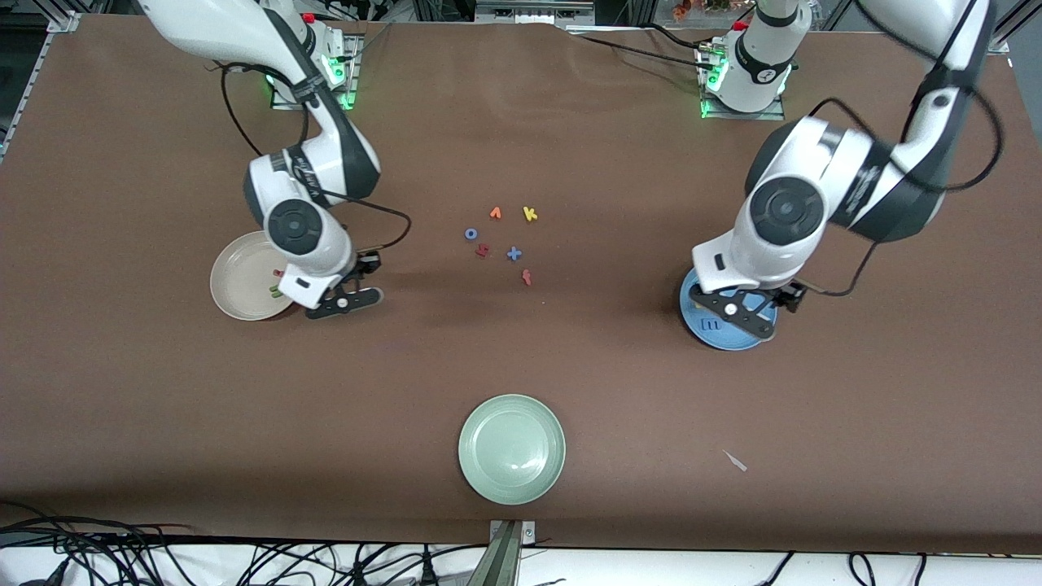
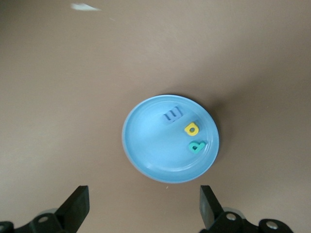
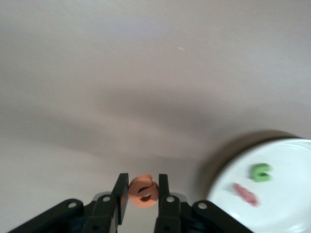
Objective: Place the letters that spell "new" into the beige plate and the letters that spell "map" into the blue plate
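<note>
**Orange e pinched next to the beige plate, blue plate full**

Orange foam letter e (image 3: 143,191) was pinched between the pressed-in fingers of the right gripper (image 3: 142,192), which hung over bare brown table covering (image 1: 521,374) just beside the round shallow cream-beige plate (image 1: 236,281), toward the right arm's end of the table. On that plate sat the tiny green foam n (image 3: 261,172), which honestly looked more like a u, and the red-pink foam w (image 3: 245,194) close by it, apart from each other.

Over at the left arm's end, the left gripper (image 2: 143,209) hovered over the round light-blue plate (image 2: 146,155) with its jaws spread wide and nothing between them. All three letters lay in that plate: the blue foam m (image 2: 172,115) (read like an E), the yellow foam a (image 2: 192,128) and the teal foam p (image 2: 197,146), bunched near one edge, the a between the other two.

Mid-table was a loose cluster of leftovers: an orange v-shaped letter (image 1: 495,213), a yellow k (image 1: 530,214), a blue o (image 1: 470,233), a dark red letter (image 1: 482,251), a blue cross-shaped piece (image 1: 514,254) and a red piece (image 1: 527,277). Round pale green plate (image 1: 511,448) sat nearest the front camera, well apart from everything else.
</note>
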`<action>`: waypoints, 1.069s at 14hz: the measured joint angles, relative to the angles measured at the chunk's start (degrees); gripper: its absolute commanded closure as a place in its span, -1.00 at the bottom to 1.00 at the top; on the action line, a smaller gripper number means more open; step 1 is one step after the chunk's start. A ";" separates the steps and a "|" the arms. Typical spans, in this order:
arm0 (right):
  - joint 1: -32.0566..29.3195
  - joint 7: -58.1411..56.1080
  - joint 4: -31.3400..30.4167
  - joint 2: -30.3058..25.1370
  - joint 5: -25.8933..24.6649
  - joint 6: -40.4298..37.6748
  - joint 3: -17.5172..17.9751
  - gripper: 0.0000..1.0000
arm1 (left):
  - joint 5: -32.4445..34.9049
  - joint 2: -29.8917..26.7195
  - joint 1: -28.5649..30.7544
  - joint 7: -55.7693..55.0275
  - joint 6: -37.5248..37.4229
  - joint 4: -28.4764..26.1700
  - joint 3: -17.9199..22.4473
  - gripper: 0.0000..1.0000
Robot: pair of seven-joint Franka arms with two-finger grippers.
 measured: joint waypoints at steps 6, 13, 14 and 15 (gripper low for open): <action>-0.08 -17.23 -11.58 -5.95 0.01 8.29 -10.18 0.66 | -5.44 -0.73 4.41 0.77 -2.94 10.28 -0.62 -1.00; -0.14 -23.71 -14.44 -5.53 1.81 11.92 -15.64 -1.00 | -10.75 -0.61 11.27 0.82 -2.95 13.44 -0.90 -1.00; -0.06 -23.62 -14.07 -5.59 2.46 11.31 -15.62 -1.00 | -10.80 -0.71 11.31 0.65 -2.94 13.58 -0.91 -1.00; 0.00 -23.50 -13.08 -5.65 2.75 9.53 -15.52 -1.00 | -10.81 -1.06 11.12 -0.29 -2.95 13.92 -0.92 -1.00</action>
